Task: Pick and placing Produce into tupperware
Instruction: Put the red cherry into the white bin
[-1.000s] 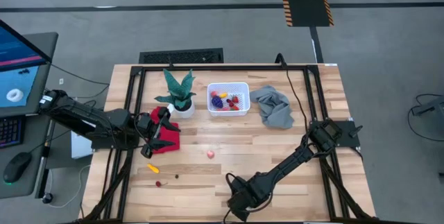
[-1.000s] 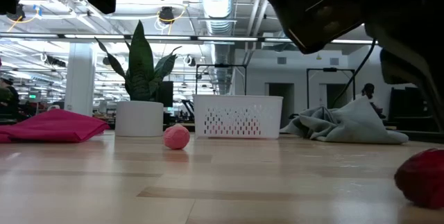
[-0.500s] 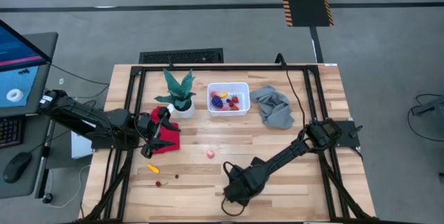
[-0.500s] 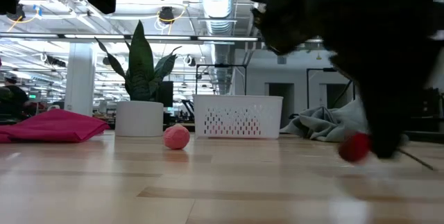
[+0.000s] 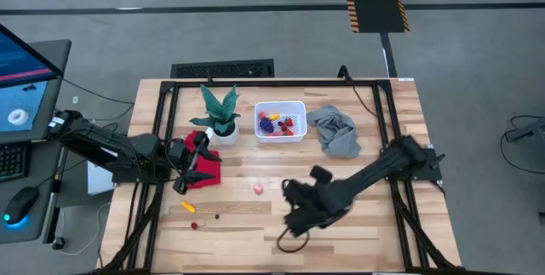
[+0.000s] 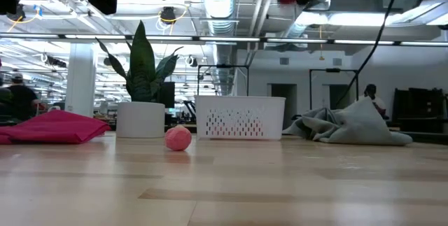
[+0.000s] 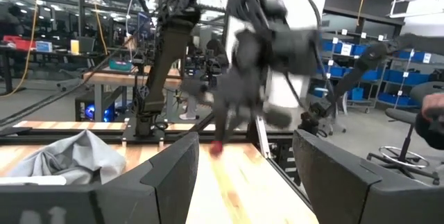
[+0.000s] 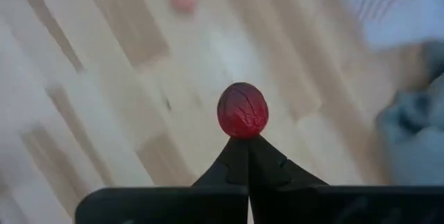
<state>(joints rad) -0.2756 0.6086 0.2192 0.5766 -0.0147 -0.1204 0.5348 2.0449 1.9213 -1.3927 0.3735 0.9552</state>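
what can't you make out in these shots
- Bin contents: in the low view its wall hides them.
- Small bits near the table's front left: too small in the high view to identify.
- Right claw: blurred in the left wrist view, cut off by the top edge in the low view. Only its own camera shows it shut on a red piece.
- Left claw: what lies under it is hidden.

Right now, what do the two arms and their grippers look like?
Both arms are dark, jointed links rising from black frame rails at the table edges. The left gripper has two broad, flat black fingers. The right gripper tapers to two slim black fingers, and a thin dark cable loops below it.
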